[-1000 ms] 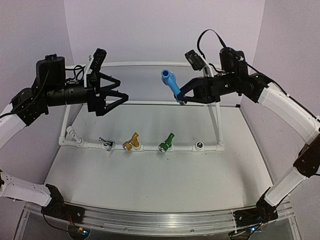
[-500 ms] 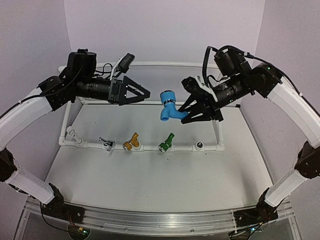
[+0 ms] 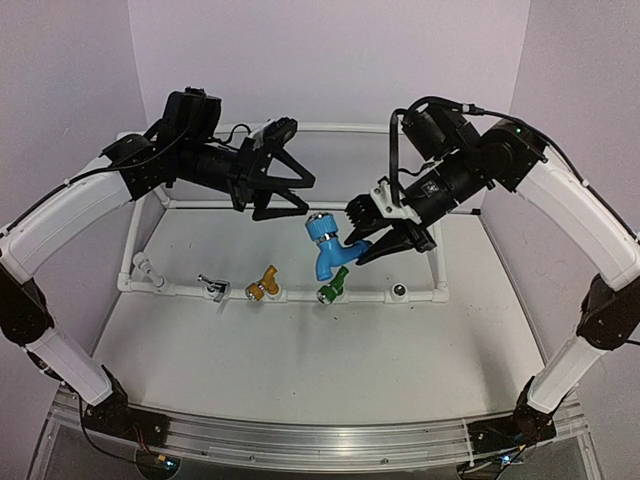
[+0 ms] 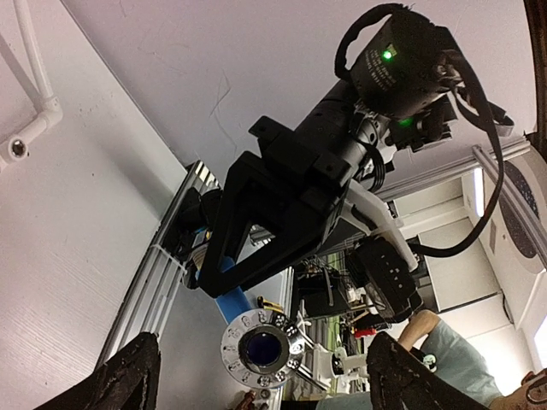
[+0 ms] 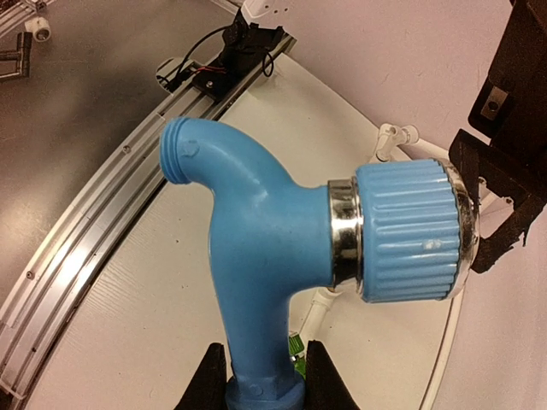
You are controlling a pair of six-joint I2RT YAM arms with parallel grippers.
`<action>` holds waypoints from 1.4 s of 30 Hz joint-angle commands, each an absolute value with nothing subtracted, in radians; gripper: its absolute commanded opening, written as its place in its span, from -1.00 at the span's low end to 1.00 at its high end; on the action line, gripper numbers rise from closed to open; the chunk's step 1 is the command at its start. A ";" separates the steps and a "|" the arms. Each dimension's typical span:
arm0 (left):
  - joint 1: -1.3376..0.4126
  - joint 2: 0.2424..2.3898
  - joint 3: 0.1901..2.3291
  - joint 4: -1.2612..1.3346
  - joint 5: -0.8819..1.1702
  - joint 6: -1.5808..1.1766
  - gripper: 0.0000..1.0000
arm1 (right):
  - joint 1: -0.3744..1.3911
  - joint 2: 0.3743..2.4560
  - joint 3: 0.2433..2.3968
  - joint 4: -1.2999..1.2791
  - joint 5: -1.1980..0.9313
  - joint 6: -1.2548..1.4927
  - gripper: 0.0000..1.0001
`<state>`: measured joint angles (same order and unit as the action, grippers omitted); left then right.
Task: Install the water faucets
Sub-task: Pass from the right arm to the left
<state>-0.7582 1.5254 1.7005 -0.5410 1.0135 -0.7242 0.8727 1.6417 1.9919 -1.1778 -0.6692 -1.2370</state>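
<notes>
Right jaws: clenched on the stem of the blue plastic tap-shaped faucet [image 3: 326, 250] with the ribbed, chrome-rimmed nozzle, which they hold aloft.
Left jaws: released and spread wide, just across from that nozzle.
Below the right jaws: a white PVC pipe frame [image 3: 300, 296] on the bench, its empty round socket [image 3: 400, 292] waiting.
Doing it well: probably a handover, so the left jaws should grip the ribbed collar squarely before the right let go.

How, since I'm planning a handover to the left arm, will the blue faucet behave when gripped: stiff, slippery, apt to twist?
The blue faucet looks like rigid moulded plastic, so probably stiff and light. Its smooth curved body may pivot, since the right end effector pinches only one end. The ribbed head likely offers surer grip.
</notes>
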 commanded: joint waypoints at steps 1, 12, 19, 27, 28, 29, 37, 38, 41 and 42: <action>-0.766 1.550 1.779 -0.629 1.067 -0.700 0.65 | 0.885 1.648 2.034 -1.187 -0.641 -1.269 -1.00; -0.809 1.612 1.821 -0.696 1.085 -0.663 0.51 | 0.886 1.659 2.032 -1.185 -0.606 -1.285 -1.00; -0.826 1.634 1.835 -0.697 1.105 -0.668 0.35 | 0.886 1.663 2.020 -1.179 -0.597 -1.286 -1.00; -0.836 1.654 1.834 -0.700 1.134 -0.686 0.23 | 0.886 1.647 1.986 -1.163 -0.588 -1.278 -1.00; -0.836 1.657 1.836 -0.700 1.134 -0.689 0.24 | 0.886 1.645 1.983 -1.160 -0.589 -1.281 -1.00; -0.836 1.660 1.840 -0.699 1.134 -0.692 0.24 | 0.886 1.643 1.979 -1.157 -0.589 -1.282 -1.00; -0.838 1.677 1.858 -0.701 1.134 -0.698 -0.14 | 0.886 1.639 1.966 -1.126 -0.575 -1.260 -1.00; -0.838 1.676 1.856 -0.702 1.134 -0.698 -0.22 | 0.886 1.636 1.961 -1.113 -0.568 -1.247 -1.00; -0.835 1.671 1.849 -0.697 1.132 -0.698 -0.55 | 0.887 1.619 1.935 -1.053 -0.535 -1.188 -0.96; -0.833 1.669 1.847 -0.692 1.129 -0.699 -0.66 | 0.887 1.610 1.924 -1.028 -0.516 -1.154 -0.83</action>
<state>-0.8310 1.6873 1.8118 -0.7183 1.0880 -0.6865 0.8824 1.6510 1.9570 -1.1527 -0.5846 -1.2358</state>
